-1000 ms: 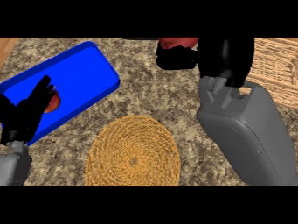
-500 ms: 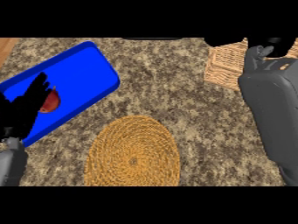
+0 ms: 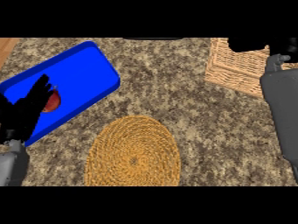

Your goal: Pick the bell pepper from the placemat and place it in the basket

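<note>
Reaching up over the basket [image 3: 236, 70] at the far right of the desk [image 3: 177, 96], the right hand [image 3: 267, 44] is a dark shape at the top edge, and whether its fingers are curled round anything I cannot tell. No bell pepper shows plainly near it; the hand hides whatever is under it. Its grey forearm runs up along the right side. At the left, the left hand [image 3: 19, 116] rests open, fingers up, in front of a blue tray [image 3: 80, 74], half covering a small red thing [image 3: 53, 101] on that tray. A round woven placemat [image 3: 133, 151] lies near the front, between the arms
</note>
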You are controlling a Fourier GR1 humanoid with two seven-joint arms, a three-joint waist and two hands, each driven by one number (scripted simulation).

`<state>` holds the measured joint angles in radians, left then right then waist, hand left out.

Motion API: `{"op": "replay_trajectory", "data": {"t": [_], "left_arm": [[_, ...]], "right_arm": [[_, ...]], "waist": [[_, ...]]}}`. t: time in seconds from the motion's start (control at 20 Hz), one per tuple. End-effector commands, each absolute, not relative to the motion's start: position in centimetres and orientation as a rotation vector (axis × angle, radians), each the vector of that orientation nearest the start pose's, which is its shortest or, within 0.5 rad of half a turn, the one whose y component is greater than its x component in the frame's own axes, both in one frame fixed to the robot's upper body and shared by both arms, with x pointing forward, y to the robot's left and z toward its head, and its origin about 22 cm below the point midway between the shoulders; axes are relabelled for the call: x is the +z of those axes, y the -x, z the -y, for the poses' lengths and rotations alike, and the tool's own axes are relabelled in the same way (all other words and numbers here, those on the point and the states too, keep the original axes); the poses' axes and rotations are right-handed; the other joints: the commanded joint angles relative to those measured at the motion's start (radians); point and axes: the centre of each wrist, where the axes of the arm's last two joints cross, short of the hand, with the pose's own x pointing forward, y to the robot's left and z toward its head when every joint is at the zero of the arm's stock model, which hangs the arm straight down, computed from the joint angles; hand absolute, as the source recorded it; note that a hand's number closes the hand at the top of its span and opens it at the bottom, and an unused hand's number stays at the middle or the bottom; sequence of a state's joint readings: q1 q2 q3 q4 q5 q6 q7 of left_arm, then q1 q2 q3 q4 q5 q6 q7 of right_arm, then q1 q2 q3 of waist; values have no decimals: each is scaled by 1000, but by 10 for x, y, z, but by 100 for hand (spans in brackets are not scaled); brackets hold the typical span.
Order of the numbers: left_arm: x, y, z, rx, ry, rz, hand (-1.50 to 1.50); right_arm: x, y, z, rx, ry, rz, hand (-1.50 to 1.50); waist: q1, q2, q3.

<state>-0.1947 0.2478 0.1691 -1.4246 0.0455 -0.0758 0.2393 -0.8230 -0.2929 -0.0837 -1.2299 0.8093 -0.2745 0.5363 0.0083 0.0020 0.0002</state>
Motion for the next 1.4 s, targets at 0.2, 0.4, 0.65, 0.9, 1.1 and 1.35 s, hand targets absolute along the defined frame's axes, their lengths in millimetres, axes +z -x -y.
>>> {"op": "replay_trajectory", "data": {"t": [0.2, 0.4, 0.65, 0.9, 1.1, 1.35], "left_arm": [[37, -286, -313, -94, -160, 1404, 0], [44, -292, -323, -77, -197, 1389, 0], [39, -291, -324, -85, -189, 1391, 0], [43, -289, -329, -82, -177, 1385, 0], [33, -288, -313, -51, -198, 1388, 0], [37, -288, -322, -47, -207, 1372, 0]], "right_arm": [[146, -411, 266, -36, 1240, 1490, -150], [157, -424, 274, 39, 1176, 1457, -150], [144, -435, 284, 79, 1133, 1546, -150], [165, -425, 298, -118, 1075, 1609, -150], [183, -414, 328, -395, 1030, 1631, -150], [184, -373, 396, -544, 937, 1624, -150]], "waist": [[12, 6, 0], [3, 1, 0], [8, 3, 0], [-3, -2, 0], [-9, -2, 0], [-27, -6, 0]]}}
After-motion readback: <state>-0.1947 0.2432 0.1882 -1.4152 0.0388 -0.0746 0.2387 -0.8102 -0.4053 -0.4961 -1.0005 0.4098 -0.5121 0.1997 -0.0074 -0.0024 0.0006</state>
